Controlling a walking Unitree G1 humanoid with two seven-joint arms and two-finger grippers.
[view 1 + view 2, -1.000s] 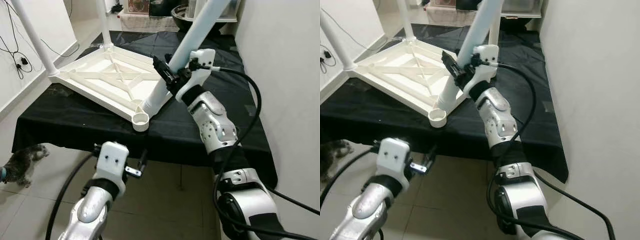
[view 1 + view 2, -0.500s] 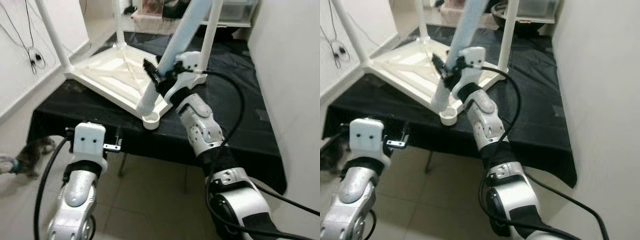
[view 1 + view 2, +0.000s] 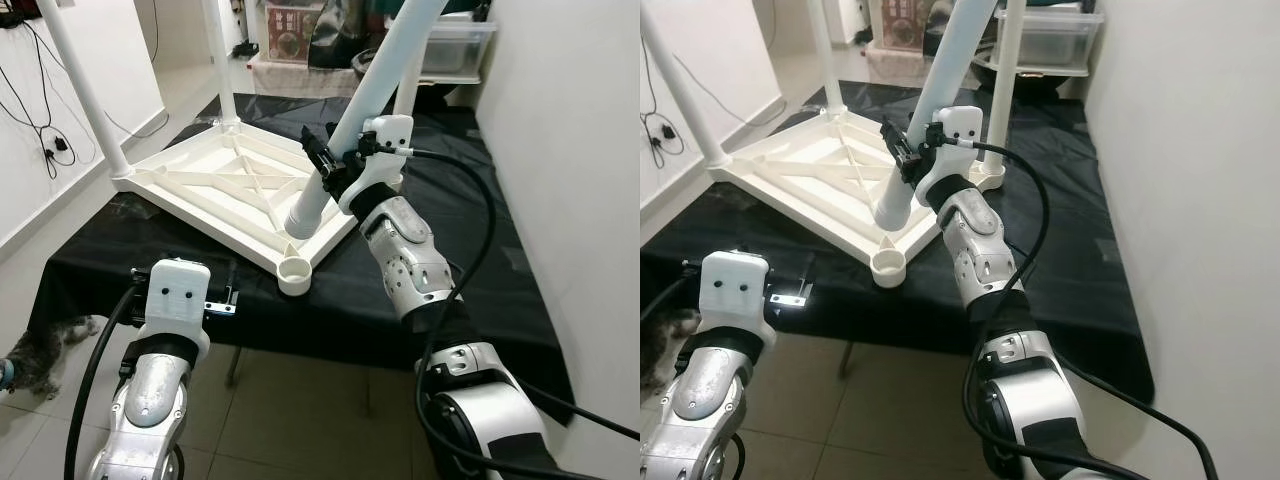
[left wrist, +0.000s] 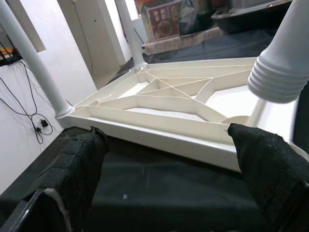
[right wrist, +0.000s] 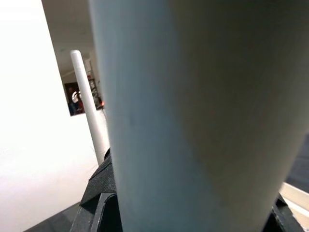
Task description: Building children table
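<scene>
Upside-down white plastic children's table (image 3: 225, 190) lies on the black-draped tabletop (image 3: 420, 290) with three legs seemingly already fitted, while the fourth long white tubular leg (image 3: 375, 90) is pinched in the right gripper (image 3: 330, 165), slanting, its ribbed lower end (image 4: 277, 77) hanging just above and beside the round empty corner socket (image 3: 297, 272) that sits below that gripper. The left gripper (image 4: 178, 159), fingers spread and holding nothing, hovers off the tabletop's near edge, facing the table's rim. By my judgement the build is nearly done: this last leg must be brought upright, lowered into the socket and seated.
</scene>
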